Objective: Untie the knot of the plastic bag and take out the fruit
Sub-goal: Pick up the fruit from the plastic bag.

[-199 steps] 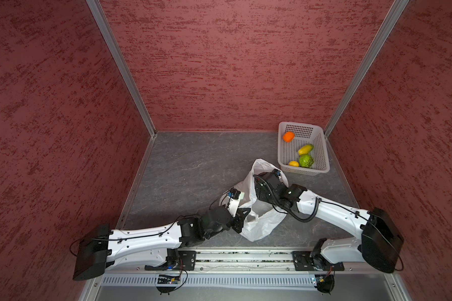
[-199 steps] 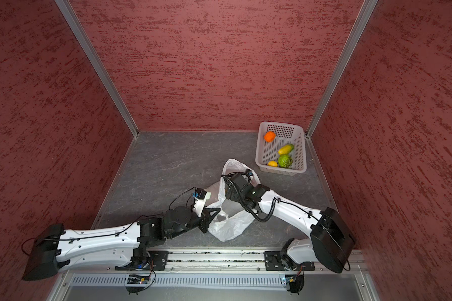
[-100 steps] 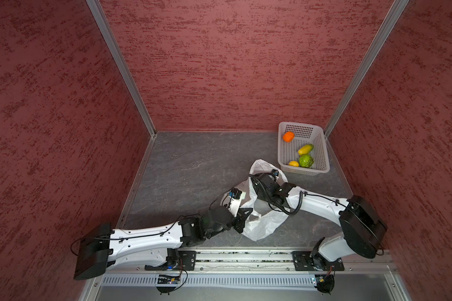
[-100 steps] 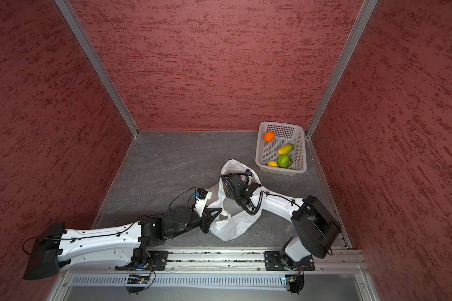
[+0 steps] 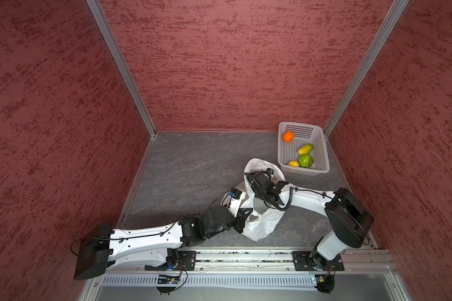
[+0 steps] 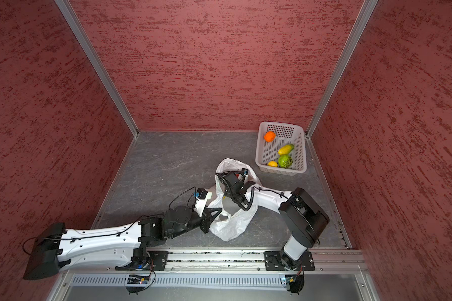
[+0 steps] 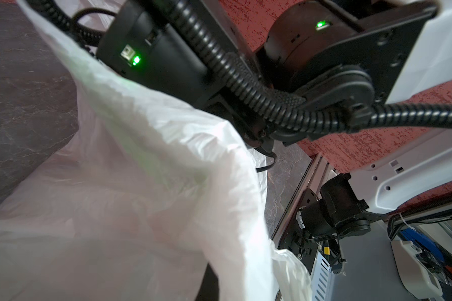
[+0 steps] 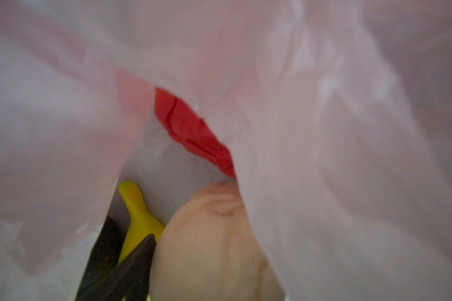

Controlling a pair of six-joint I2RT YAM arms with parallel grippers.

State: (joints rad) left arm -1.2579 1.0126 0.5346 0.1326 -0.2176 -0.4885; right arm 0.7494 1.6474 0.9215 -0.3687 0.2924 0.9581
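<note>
Left wrist view takes the nearest part of the scene: the plastic bag (image 7: pixel 141 182) drapes right across the lens, and the right arm (image 7: pixel 167 60) reaches in over its rim. In both top views the left gripper (image 5: pixel 242 218) is closed flat at the near edge of the bag's mouth. I judge that it has the rim pinched, holding the mouth open above the desk (image 5: pixel 193 166). No knot shows anywhere and the mouth gapes, so the untying looks done.

Further in, the right gripper (image 8: pixel 131 229) is down inside the bag. Its two dark fingers (image 8: pixel 102 255) stand wide apart, with a beige piece (image 8: pixel 135 208) lying between them. The banana's long axis runs lengthwise with the fingers, its thin end pointing deeper into the bag. Whether they already press on the beige piece I cannot tell. The beige piece (image 8: pixel 206 247) lies on the inner side of one finger. The red apple (image 8: pixel 191 130) lies deeper, half under a fold of film. The right arm is plainly the one placed for the pick. The next move calls for a squeeze across the beige piece, and the banana may get nudged as the fingers close.

Beyond the bag, near the far right corner, the basket (image 5: pixel 305 170) holds four pieces already out: the orange (image 5: pixel 288 136), the mango (image 5: pixel 305 149), the bumpy green fruit (image 5: pixel 306 161) and the lemon (image 5: pixel 293 163).
</note>
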